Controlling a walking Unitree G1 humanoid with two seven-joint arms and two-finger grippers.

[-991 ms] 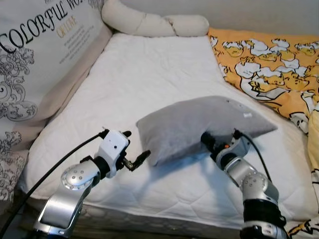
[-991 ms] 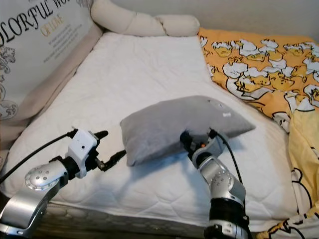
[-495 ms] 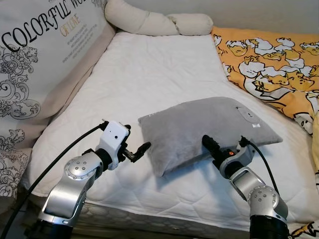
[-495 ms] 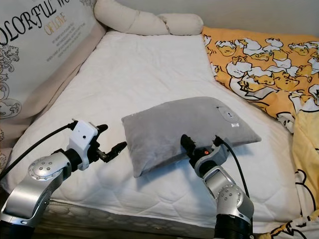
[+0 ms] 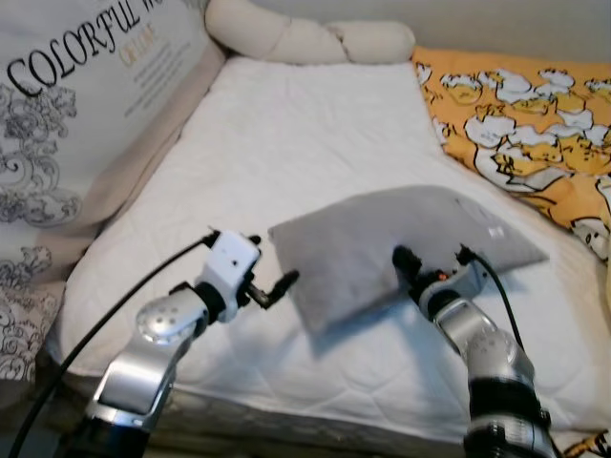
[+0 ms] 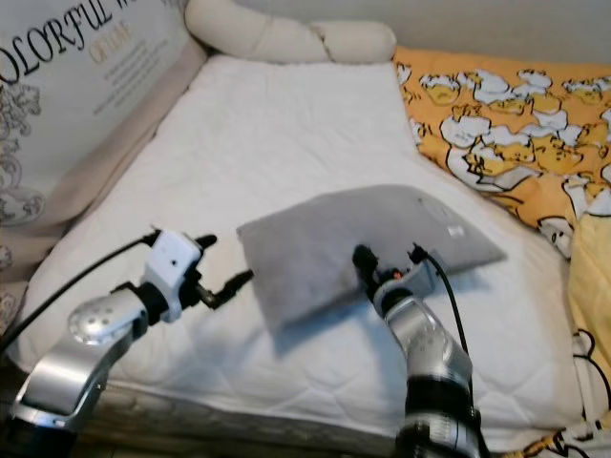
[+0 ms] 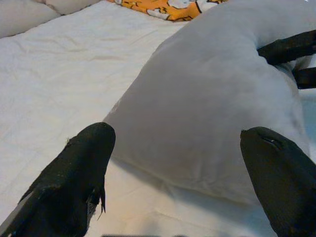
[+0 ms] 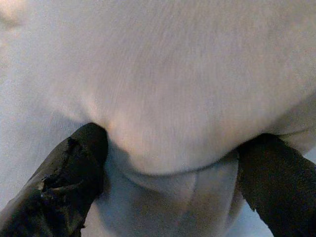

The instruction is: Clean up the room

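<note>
- Head view: grey pillow [image 5: 391,253] lies on the white bed [image 5: 286,143]; we judge it soft and light.
- Left wrist: left gripper [image 7: 182,177] spread, just short of its corner.
- Right wrist: right gripper [image 8: 173,182] spread around the near edge; grip there.

A bed with a white quilted mattress cover [image 5: 286,134] carries 1 grey soft rectangular pillow [image 5: 372,243] near its front edge. A cream knotted bolster cushion [image 5: 305,38] lies along the head end. An orange blanket printed with white ducks [image 5: 525,105] covers the right side. A large pale cushion with black lettering [image 5: 76,114] leans along the left.
</note>
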